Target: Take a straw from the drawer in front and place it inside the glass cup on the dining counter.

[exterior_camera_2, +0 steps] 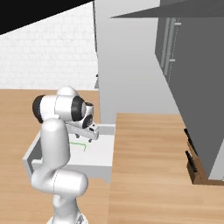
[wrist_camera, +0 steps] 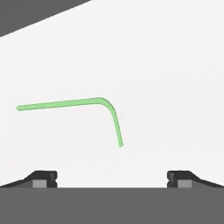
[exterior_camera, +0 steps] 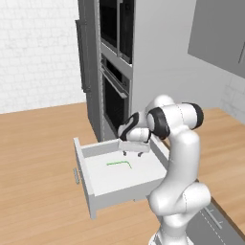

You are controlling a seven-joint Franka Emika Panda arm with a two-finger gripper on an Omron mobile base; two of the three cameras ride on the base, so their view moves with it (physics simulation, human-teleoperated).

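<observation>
Clearly the task is sitting at an early stage: the drawer [exterior_camera: 95, 191] is standing pulled out, so access is done, but nothing is being held yet. Nearest the hand camera, the gripper [wrist_camera: 112, 178] is hanging with its fingertips [wrist_camera: 43, 178] spread wide apart and empty. Just beyond them the straw [wrist_camera: 74, 103], light green and bent near one end, is lying flat on the drawer floor, untouched. Grasping it, lifting it out, carrying it to the dining counter and dropping it into the glass cup are all remaining.
</observation>
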